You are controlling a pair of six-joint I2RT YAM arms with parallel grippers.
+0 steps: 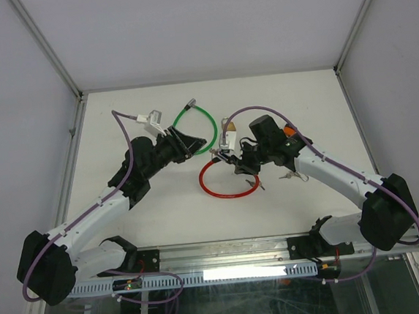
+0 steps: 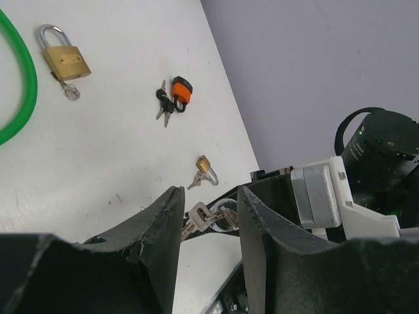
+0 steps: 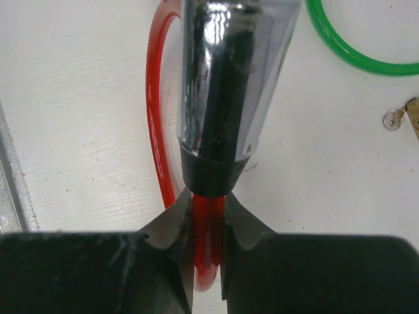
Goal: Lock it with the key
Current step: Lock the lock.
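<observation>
The right gripper (image 3: 208,207) is clamped on the red plastic-coated cable loop (image 3: 154,111). Its fingers grip the cable just below the black collar of the chrome cylindrical lock body (image 3: 229,72). The lock body points away from the fingers. The rest of the red loop hangs over the white table (image 2: 118,150).

The left gripper (image 2: 209,196) is partly open, with a clear gap between its black fingers (image 2: 160,229). A bunch of silver keys on a ring (image 2: 201,214) shows in that gap, just beyond the fingertips. Whether either finger touches the keys cannot be told.

Other items on the table:
- A green plastic-coated cable loop (image 2: 26,78), to the left of the other items in the left wrist view.
- A large brass padlock with a steel shackle (image 2: 65,62), with a small ring beside it. Any marking on its face is too small to read.
- An orange and black padlock with black keys (image 2: 181,90).
- A small brass padlock with silver keys (image 2: 203,163), near the key bunch.
</observation>
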